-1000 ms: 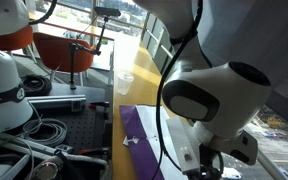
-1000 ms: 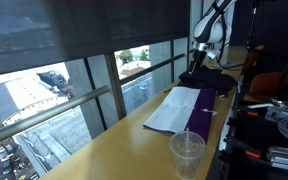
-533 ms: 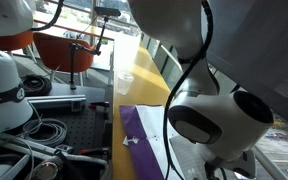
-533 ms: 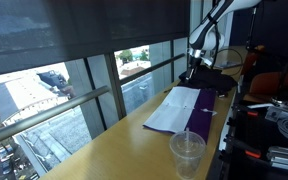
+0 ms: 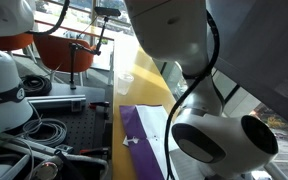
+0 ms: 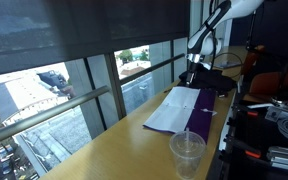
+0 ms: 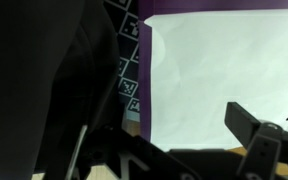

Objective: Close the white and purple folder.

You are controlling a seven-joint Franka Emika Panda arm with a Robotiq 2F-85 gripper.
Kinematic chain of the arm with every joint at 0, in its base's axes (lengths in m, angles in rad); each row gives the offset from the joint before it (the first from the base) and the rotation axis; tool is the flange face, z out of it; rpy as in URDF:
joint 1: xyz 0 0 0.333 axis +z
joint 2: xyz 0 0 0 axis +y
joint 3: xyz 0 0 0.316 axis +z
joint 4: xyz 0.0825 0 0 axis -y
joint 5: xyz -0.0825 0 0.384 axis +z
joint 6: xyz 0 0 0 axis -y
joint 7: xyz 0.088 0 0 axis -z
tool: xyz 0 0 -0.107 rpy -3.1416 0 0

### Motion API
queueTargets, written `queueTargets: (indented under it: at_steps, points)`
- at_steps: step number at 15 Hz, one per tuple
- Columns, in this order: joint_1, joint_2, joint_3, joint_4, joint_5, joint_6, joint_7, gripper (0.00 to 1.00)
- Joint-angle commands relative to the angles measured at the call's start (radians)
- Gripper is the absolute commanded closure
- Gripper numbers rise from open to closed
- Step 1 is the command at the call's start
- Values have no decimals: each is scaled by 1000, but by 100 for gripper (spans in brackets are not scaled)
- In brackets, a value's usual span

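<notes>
Folder (image 6: 184, 108): one, open on table (image 6: 124, 150) | cup (image 6: 187, 153): one, near | claw (image 6: 192, 72): one, over folder, open

The folder (image 6: 184, 110) has a deep purple cover and a white sheet inside. In an exterior view, a small white mark (image 5: 134, 143) shows on the purple. The counter (image 6: 124, 150) under the folder is yellow-brown. The cup (image 6: 187, 152) near the folder is clear. The arm (image 5: 174, 40) above the folder is white with black parts. In the wrist view, black-and-white square patterns (image 7: 125, 70) run just beside the folder's purple edge. Far from the folder, a round thing (image 5: 59, 45) is orange.
</notes>
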Motion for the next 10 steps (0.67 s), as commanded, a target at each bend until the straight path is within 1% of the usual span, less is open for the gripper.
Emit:
queueTargets:
  at_steps: [1,5,10]
  points:
    - [-27,53,16,95,6,-79,-15,0]
    - [-26,80,17,132,12,-131,-17,0]
    - [-25,106,13,158,12,-160,-19,0]
